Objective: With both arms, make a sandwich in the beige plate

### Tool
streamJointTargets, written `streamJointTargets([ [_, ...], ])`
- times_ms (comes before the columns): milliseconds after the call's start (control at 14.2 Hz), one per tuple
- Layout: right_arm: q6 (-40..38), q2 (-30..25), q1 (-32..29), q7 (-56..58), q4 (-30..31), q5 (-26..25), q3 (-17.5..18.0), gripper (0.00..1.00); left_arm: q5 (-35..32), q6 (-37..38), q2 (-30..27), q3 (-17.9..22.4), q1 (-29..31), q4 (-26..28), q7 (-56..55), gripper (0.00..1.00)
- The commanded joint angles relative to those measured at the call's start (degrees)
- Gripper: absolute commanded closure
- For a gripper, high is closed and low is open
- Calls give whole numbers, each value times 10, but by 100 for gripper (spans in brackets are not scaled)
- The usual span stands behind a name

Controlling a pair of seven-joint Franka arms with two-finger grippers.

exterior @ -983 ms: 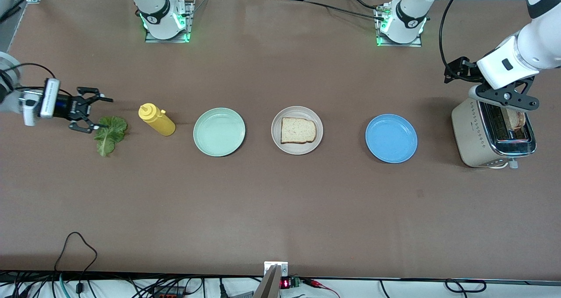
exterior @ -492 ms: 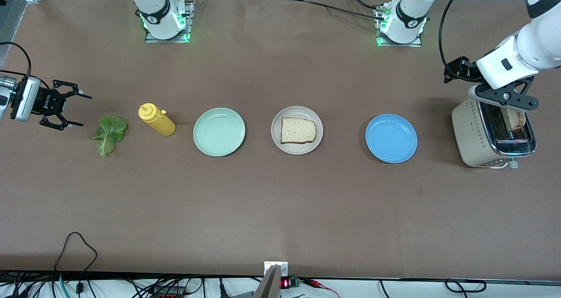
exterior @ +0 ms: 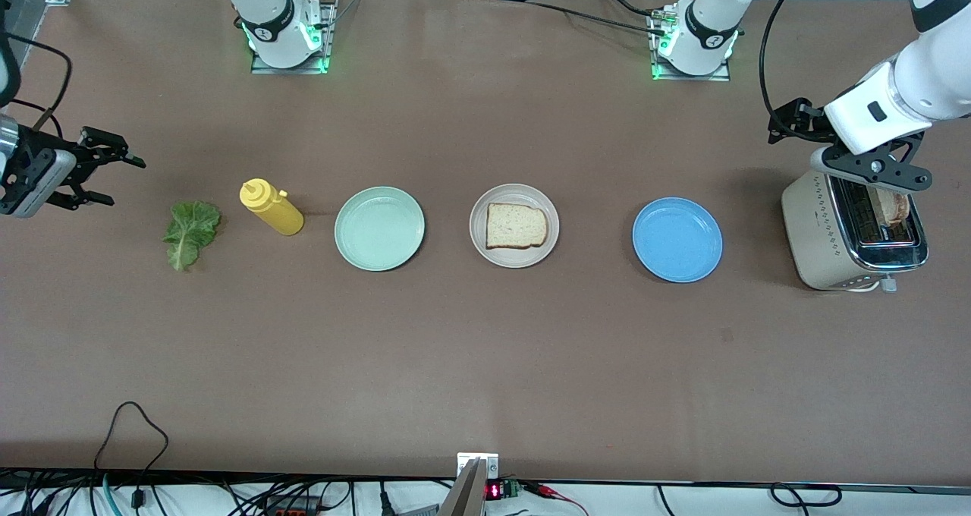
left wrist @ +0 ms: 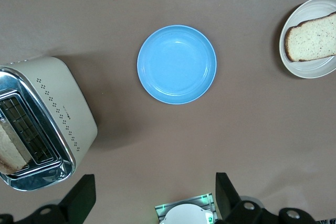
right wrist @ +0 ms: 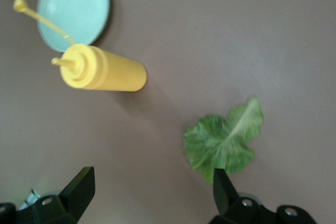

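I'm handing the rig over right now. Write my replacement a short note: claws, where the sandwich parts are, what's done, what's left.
Right claw: open, empty, up near the right arm's end of the table, beside the lettuce leaf.
Left claw: open, empty, over the toaster.
Done: one bread slice lies on the beige plate.
Left: lettuce onto that slice, then the second slice, which sits in the toaster slot, on top.

The beige plate (left wrist: pixel 311 66) was cut by the frame edge at 3 o'clock. The toast (exterior: pixel 894 207) in the toaster (exterior: pixel 815 228) stayed partly hidden by the left arm.
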State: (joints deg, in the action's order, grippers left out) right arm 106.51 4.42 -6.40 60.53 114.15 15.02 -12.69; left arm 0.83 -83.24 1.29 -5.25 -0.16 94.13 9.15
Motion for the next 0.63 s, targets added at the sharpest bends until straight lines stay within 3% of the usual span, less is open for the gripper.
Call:
streamJointTargets([
  [0, 23, -8, 10, -139, 13, -35, 1, 0, 5, 11, 4, 0, 0, -11, -5, 0],
  [281, 95, 14, 41, -302, 18, -110, 1, 0, 5, 9, 5, 0, 0, -11, -5, 0],
  [562, 216, 101, 39, -318, 21, -121, -1, 0, 5, 16, 3, -1, 0, -12, -4, 0],
])
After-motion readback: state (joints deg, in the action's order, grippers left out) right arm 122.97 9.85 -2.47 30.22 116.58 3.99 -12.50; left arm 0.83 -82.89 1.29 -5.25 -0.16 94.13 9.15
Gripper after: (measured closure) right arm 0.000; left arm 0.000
